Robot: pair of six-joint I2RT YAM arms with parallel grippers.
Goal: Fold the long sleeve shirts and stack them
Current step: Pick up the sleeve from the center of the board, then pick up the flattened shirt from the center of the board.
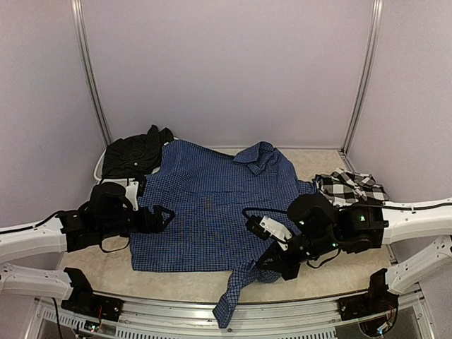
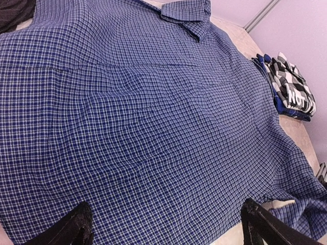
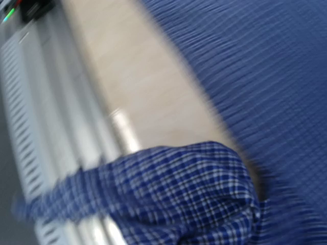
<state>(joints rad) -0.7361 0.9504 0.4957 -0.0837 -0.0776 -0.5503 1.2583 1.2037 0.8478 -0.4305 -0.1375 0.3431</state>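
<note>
The blue shirt (image 1: pixel 212 205) with fine white check lies spread flat mid-table, collar (image 1: pixel 258 154) at the far side. It fills the left wrist view (image 2: pixel 143 117). My left gripper (image 1: pixel 164 215) hovers open over its left edge; both fingertips (image 2: pixel 76 227) stand wide apart with nothing between them. My right gripper (image 1: pixel 270 267) is at the shirt's near right corner, shut on the bunched sleeve (image 1: pixel 233 293), which trails over the table's front edge. In the blurred right wrist view the sleeve (image 3: pixel 194 199) hides the fingers. The black shirt (image 1: pixel 134 154) lies crumpled at the back left. The black-and-white check shirt (image 1: pixel 351 187) lies folded at the right.
The beige table (image 1: pixel 176 282) ends in a slotted metal rail (image 1: pixel 247 326) at the near edge, also seen in the right wrist view (image 3: pixel 46 127). Grey walls with metal posts (image 1: pixel 90 78) close the back and sides. The check shirt's white lettering shows in the left wrist view (image 2: pixel 299 94).
</note>
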